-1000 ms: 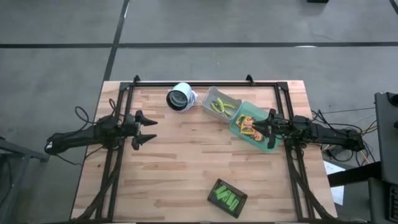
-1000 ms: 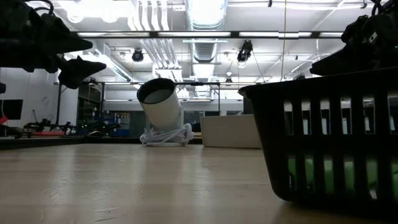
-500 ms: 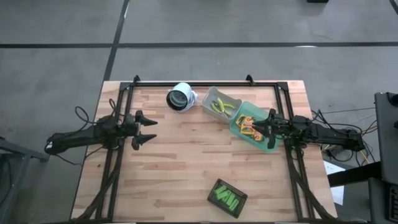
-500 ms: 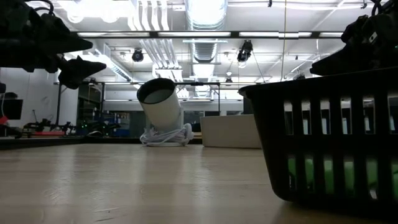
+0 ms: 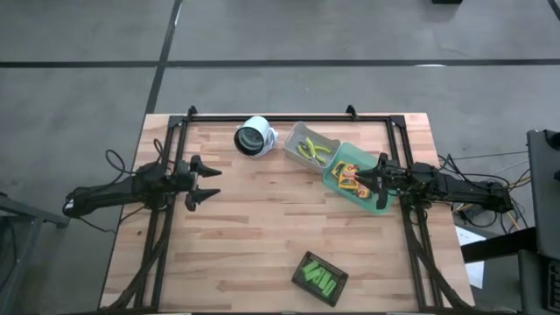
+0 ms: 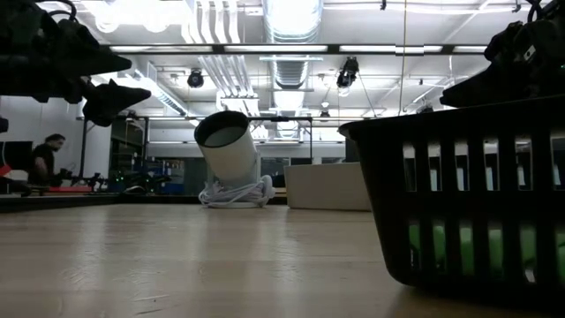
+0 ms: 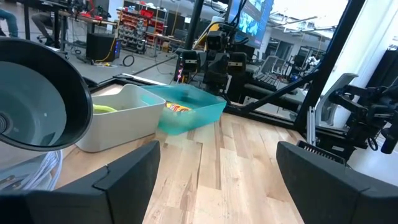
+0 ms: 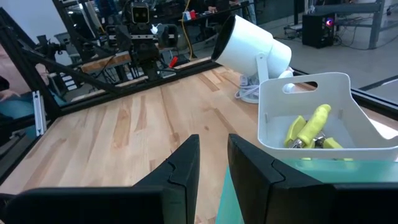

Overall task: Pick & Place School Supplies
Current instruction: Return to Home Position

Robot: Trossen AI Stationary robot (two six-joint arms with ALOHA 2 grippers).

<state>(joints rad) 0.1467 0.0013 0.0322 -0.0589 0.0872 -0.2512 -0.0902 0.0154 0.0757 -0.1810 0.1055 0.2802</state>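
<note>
Pale wooden strips, glued side by side and matt, make up your worktop (image 5: 262, 236), and you will find no supplies lying loose on them. As far as can be judged, the sorting is done and only parking the arms is left.

Toward the back edge, right of middle, the cloudy grey bin (image 7: 121, 124) with smooth rounded walls holds the yellow-handled pliers (image 8: 309, 126). Just beside it, toward the right edge, the see-through green bin (image 7: 199, 115) holds the flat yellow packs (image 5: 347, 174), printed in red. Near the front edge, right of middle, the dark slotted tray (image 6: 459, 159) carries the small bright green blocks (image 5: 320, 279). A white tube-shaped lamp (image 5: 252, 138) stands tilted by the back edge.

Your left tool (image 5: 217, 182) hangs released and empty near the left edge. Your right tool (image 8: 212, 149) sits over the green bin near the right edge, its fingers drawn nearly together on nothing.
</note>
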